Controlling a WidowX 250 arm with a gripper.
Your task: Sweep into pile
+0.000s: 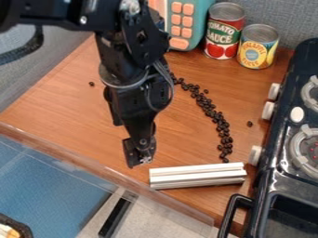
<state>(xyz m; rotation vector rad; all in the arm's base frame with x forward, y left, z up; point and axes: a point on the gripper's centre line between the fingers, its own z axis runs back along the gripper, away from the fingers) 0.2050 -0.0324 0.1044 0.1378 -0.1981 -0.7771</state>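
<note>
Black claw (pixel 142 158) is hanging over the wooden counter (pixel 74 116), and whether it is sitting apart or together I cannot tell. Just beside it, toward the stove (pixel 267 172), the white ridged bar (pixel 197 175) is lying flat, likely serving as the sweeper. Dark beans (pixel 210 113) are curving in a loose trail from behind the arm down to just beside the bar's far end; one stray (pixel 249 124) is lying between trail and stove, another (pixel 91 84) well off on the claw's opposite side. A grasp at the bar's near end would be risking a twist, since the weight would be hanging off one side. Round beans would be rolling under or past the bar if its edge were riding high or tilting. A hard push stoveward would be jamming the bar on the knob (pixel 255 155) close to its far end. Behind the bar, the counter's front edge (pixel 112 169) is running near, so a backswing would be nudging it or spilling beans over. Past the trail, tomato can (pixel 225 30) and pineapple can (pixel 258 46) are limiting a long sweep; wider room is opening on the claw's side away from the stove.
</note>
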